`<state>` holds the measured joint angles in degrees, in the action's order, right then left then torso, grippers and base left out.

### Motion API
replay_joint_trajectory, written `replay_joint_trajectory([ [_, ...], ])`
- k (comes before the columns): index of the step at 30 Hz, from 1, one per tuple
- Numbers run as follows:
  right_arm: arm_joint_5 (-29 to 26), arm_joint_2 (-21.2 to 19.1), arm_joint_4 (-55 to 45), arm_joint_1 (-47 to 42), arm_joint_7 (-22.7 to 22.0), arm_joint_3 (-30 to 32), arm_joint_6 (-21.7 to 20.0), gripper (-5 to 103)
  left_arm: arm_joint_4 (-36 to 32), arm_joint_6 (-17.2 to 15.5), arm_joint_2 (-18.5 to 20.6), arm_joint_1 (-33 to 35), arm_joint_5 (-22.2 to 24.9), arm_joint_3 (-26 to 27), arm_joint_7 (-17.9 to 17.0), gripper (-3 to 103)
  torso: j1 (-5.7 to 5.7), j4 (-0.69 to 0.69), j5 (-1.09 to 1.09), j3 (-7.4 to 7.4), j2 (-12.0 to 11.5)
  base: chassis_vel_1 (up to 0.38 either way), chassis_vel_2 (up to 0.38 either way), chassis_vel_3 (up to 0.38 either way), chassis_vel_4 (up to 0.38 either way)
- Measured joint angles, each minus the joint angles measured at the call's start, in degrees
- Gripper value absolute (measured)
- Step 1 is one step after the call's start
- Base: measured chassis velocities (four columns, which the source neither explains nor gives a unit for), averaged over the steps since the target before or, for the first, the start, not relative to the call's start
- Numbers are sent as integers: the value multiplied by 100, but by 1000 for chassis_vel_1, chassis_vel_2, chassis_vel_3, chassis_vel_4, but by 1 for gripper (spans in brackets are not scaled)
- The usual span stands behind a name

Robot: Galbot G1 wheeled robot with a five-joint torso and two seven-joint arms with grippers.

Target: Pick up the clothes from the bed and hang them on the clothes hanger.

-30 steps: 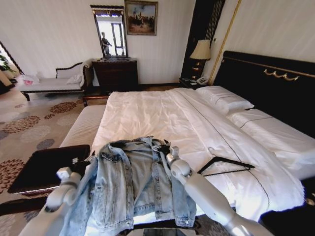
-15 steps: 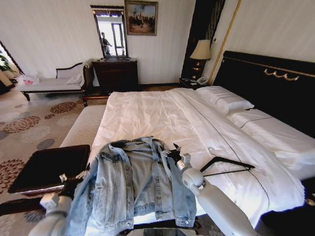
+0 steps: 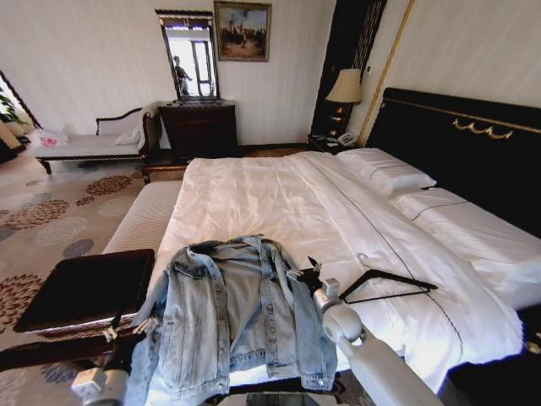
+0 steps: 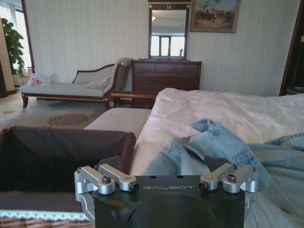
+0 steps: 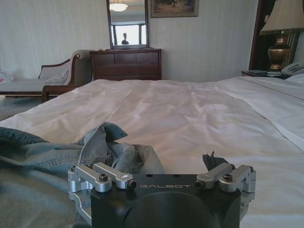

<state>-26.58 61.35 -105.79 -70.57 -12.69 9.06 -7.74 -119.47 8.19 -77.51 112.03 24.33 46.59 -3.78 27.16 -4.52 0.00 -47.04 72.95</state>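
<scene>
The clothes are a light blue denim jacket (image 3: 237,309) that lies spread, front side up, at the foot of the white bed (image 3: 254,194). My right gripper (image 3: 308,272) hovers open just off the jacket's right edge, between it and the black clothes hanger (image 3: 390,283), which lies flat on the duvet. My left gripper (image 3: 128,326) is open, low beside the jacket's left sleeve at the bed's corner. The left wrist view shows the jacket (image 4: 223,147) close ahead. In the right wrist view the collar (image 5: 102,142) bunches up just ahead.
A dark-lined open basket stands against the bed's left corner beside my left arm. The black headboard (image 3: 456,144) and pillows (image 3: 385,169) are at the right. A dresser (image 3: 199,127), daybed (image 3: 84,144) and lamp (image 3: 345,87) line the far wall, with patterned carpet to the left.
Both arms have drawn back toward me. The right gripper slid from the jacket's collar to its right edge. The left gripper drew back from the sleeve. The jacket lies as before.
</scene>
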Motion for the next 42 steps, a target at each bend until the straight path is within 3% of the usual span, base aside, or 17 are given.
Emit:
replay_joint_trajectory([
  [18,295,69,-159,-466,63,219,-3,100,79,212,-426,123,-371,-220,-7,100,1,1,0,-1,-1,0,0,0,0],
  [42,269,-37,-158,-488,54,277,8,100,283,256,-328,28,-294,-150,-19,100,2,0,1,-2,-1,-160,-163,165,160],
])
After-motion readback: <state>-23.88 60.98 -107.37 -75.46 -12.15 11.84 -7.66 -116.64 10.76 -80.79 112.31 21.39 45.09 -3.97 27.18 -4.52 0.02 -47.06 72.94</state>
